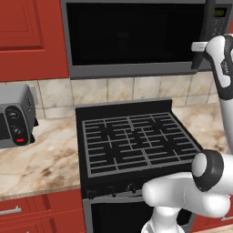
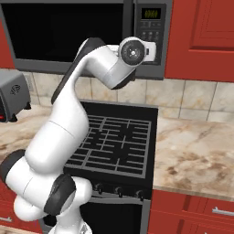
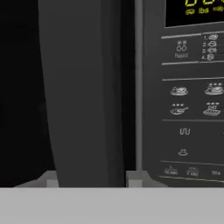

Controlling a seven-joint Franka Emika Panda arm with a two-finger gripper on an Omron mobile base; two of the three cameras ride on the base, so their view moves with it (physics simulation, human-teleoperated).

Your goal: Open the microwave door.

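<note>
One microwave door point(image 1: 132, 38), shut, sits above the stove point(image 1: 136, 141), its dark bar handle point(image 3: 83, 92) just left of the keypad point(image 3: 192, 109). My gripper point(image 3: 92, 177) is up against that handle; whether my fingers are clenched, I cannot tell. A toaster oven point(image 1: 16, 116) stands left.

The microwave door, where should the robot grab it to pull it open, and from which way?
Best grip on the microwave door is probably its long black bar handle, which runs upright beside the keypad. It stands out from the glass, so one finger could slip behind it. Come straight from the front, fingers either side of the bar, then pull outward.
</note>
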